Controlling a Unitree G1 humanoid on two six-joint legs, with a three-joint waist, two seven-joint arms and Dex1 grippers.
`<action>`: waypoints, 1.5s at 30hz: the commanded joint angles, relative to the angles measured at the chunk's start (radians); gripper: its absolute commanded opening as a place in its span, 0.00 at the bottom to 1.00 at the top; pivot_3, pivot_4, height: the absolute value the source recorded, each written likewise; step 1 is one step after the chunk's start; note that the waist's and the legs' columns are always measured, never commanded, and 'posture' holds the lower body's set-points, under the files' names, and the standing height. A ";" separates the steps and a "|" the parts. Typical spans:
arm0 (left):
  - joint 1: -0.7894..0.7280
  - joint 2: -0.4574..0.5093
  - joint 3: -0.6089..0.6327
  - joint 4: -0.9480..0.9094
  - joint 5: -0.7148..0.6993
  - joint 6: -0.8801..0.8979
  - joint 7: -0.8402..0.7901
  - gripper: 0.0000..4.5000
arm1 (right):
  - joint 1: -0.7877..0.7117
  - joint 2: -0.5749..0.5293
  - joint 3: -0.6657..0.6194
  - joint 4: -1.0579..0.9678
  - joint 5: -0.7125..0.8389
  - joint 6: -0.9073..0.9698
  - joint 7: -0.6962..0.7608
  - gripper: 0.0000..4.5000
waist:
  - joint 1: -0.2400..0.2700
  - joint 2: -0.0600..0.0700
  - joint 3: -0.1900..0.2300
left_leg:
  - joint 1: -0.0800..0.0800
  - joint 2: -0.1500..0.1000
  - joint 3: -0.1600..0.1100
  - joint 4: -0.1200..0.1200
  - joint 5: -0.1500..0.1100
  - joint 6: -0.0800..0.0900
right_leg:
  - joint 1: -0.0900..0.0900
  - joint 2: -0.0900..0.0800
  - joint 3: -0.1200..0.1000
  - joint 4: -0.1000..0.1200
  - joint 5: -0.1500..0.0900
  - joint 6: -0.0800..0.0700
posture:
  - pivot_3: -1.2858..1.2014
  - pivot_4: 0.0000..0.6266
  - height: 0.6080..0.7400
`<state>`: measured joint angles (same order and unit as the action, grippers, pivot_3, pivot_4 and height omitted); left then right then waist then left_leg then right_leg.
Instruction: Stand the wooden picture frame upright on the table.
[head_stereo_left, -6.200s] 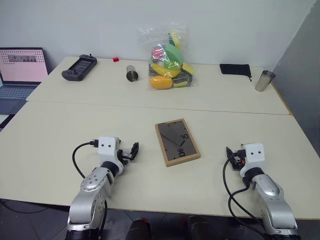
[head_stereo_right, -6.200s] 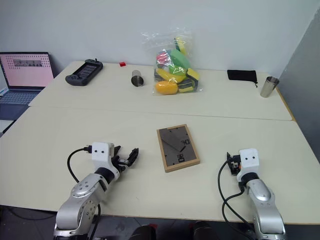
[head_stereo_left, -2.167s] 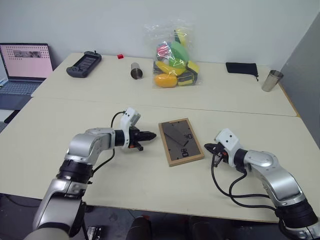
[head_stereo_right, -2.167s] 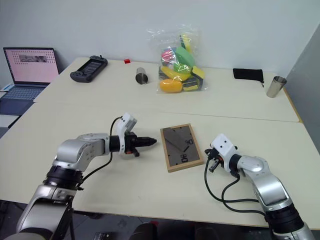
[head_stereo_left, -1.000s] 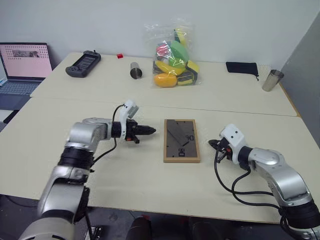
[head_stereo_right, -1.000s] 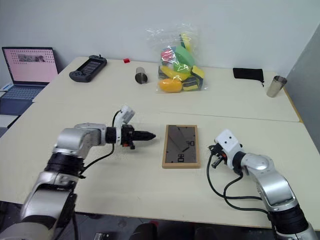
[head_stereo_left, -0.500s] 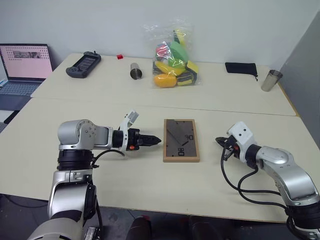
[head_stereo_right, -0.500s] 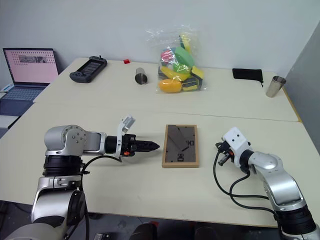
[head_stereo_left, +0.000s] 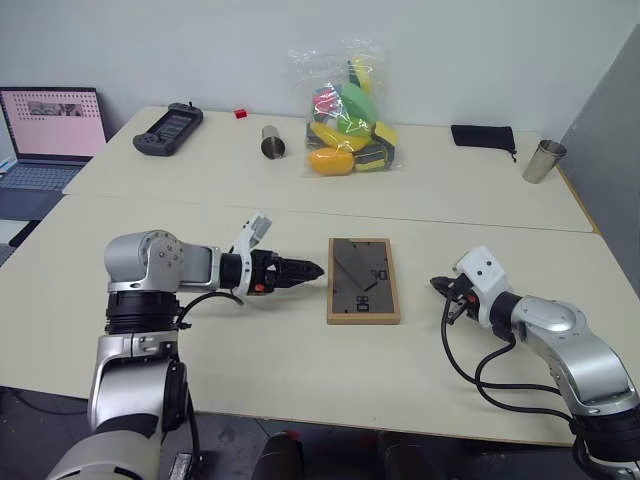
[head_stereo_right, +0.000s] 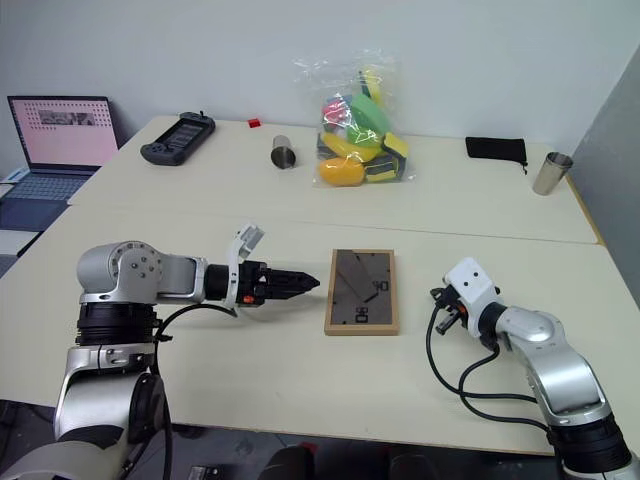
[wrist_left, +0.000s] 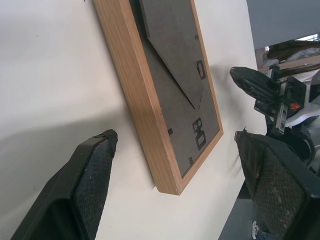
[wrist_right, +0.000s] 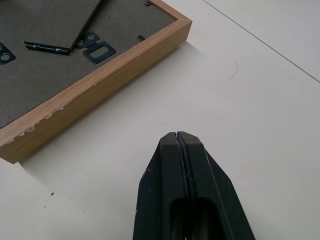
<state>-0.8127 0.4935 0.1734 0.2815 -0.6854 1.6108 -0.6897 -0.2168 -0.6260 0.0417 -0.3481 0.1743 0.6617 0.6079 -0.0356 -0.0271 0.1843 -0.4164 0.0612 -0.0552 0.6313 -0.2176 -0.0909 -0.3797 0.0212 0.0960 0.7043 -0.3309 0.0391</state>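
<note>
Wooden picture frame, a small light-wood rectangle lying flat with its dark grey-brown back panel and folded stand facing up, is the landmark here; it rests on the near half of the large cream table.

Left gripper, two black fingers on a white-and-silver arm, points at the frame's left long edge and sits just beside it, apart from the wood. In the left wrist view its textured fingers stand wide apart, with the frame's edge and corner between them and nothing held.

Right gripper lies near the frame's right long edge, aimed toward it but apart from it. The right wrist view shows its two black fingers pressed together on nothing, tips apart from the frame's long side.

Beyond the frame, past the seam across the table, sit a clear plastic bag of colourful objects, a small metal cup, a dark handheld controller, a black pouch and a second metal cup.
</note>
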 joint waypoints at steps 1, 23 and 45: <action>-0.004 -0.030 0.026 -0.003 -0.036 0.004 0.046 0.87 | -0.039 -0.013 0.012 -0.030 -0.020 -0.021 0.002 0.00 | 0.000 0.000 0.000 | 0.000 0.000 0.000 0.000 0.000 0.000 | 0.000 0.000 0.000 0.000 0.000 0.000 | 0.52 0.24 1.00; 0.005 -0.112 0.091 0.078 -0.119 0.004 0.286 0.87 | -0.182 0.033 0.189 0.094 -0.057 -0.123 0.153 0.00 | -0.004 0.000 0.000 | 0.001 0.000 0.000 0.001 0.001 -0.001 | 0.000 -0.001 0.000 0.001 0.000 0.000 | 0.52 0.24 1.00; 0.010 -0.145 0.096 0.131 -0.189 0.004 0.426 0.87 | -0.215 0.011 0.163 0.135 -0.128 -0.158 0.132 0.00 | 0.006 0.000 -0.001 | 0.001 -0.003 0.000 0.002 0.001 -0.001 | 0.001 -0.004 0.000 0.003 0.000 0.000 | 0.52 0.24 1.00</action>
<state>-0.8156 0.3362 0.2777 0.3974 -0.8688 1.6035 -0.2800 -0.4446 -0.5695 0.2562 -0.2142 0.0583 0.5419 0.7233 -0.0298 -0.0270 0.1837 -0.4155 0.0574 -0.0552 0.6328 -0.2167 -0.0925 -0.3790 0.0167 0.0957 0.7067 -0.3309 0.0392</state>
